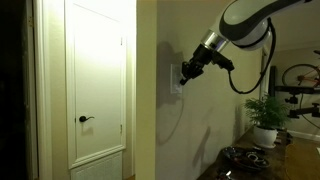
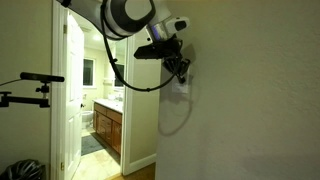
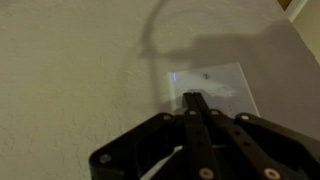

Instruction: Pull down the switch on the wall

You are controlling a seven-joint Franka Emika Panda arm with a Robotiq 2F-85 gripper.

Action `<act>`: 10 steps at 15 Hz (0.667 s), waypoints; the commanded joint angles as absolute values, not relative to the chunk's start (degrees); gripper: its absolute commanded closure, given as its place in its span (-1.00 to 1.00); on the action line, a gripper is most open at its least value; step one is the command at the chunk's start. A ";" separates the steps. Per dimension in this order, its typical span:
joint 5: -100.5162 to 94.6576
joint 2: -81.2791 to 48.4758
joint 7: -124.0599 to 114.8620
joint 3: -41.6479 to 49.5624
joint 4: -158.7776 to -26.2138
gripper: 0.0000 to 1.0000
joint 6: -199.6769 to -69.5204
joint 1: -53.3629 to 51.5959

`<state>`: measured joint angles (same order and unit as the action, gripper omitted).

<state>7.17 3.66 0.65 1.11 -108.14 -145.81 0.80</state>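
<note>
A: Mid-frame in an exterior view: wall point(image 1: 150, 40), then gripper point(image 1: 184, 74), its tip at the switch point(image 1: 176, 82).
B: Jaws?
A: Wrist view: pinched together, holding nothing. Switch sits right of centre, just above the tip, long axis up-frame. Contact unclear.
B: The 2 exterior views?
A: Arm approach only; switch face hidden.

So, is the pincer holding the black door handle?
No, the pincer is up at the white switch on the wall, well apart from the black door handle.
</note>
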 commanded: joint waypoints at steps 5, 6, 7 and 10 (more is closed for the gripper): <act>5.41 5.60 -0.12 0.57 -110.77 0.92 -145.81 0.60; 5.21 5.65 -0.23 0.49 -110.68 0.92 -145.93 0.60; 5.06 5.71 -0.29 0.41 -110.57 0.91 -145.85 0.60; 3.81 6.44 -0.73 0.26 -110.62 0.92 -145.52 0.68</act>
